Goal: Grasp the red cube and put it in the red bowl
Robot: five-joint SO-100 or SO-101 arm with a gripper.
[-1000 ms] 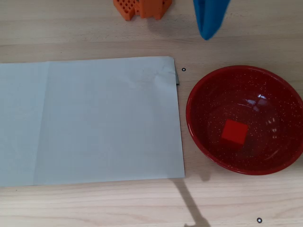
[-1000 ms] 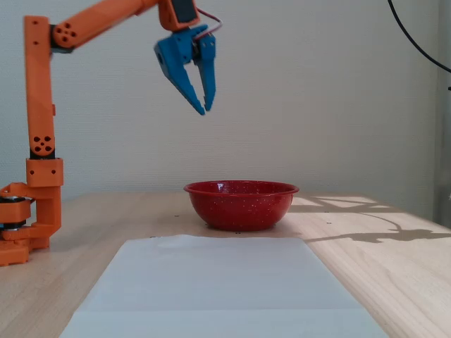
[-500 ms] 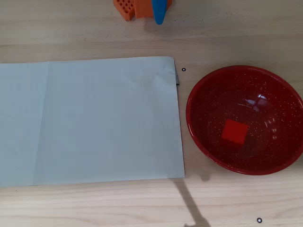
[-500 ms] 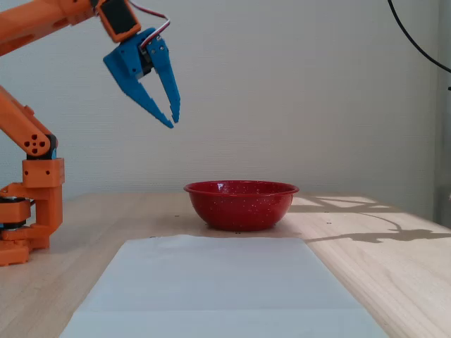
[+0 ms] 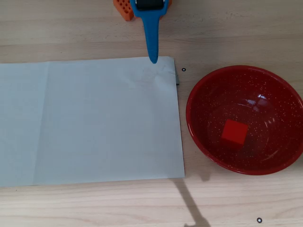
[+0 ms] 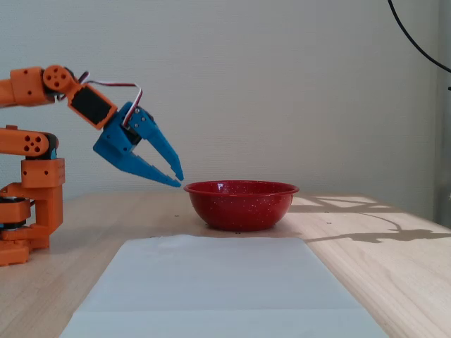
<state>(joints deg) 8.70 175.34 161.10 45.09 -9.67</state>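
Plain white wall behind, light wood table below, with a sheet of white paper lying flat across it; you are looking at a tidy bench.

Cube is sitting inside the bowl, resting on the bowl's floor a little off centre toward the lower left in the overhead view. In the fixed view the bowl wall is hiding it, so you are confirming its place from above only.

Gripper is hanging in the air just beside the bowl's rim on the arm's side, tilted downward, not touching bowl or table. Its fingers are standing nearly closed at the tips, and they are holding nothing. In the overhead view you are seeing only one blue finger reaching over the paper's top edge, clear of the bowl.

Judgement: the placing step is looking done, since the cube is lying in the bowl and the gripper is empty. You are likely in the closing step, clearing the arm.

Next move, as I am reading it: you are needing only a clean pull-back toward the base, keeping the fingertips above rim height so they are not clipping the bowl and shifting it. No further grasp is called for.
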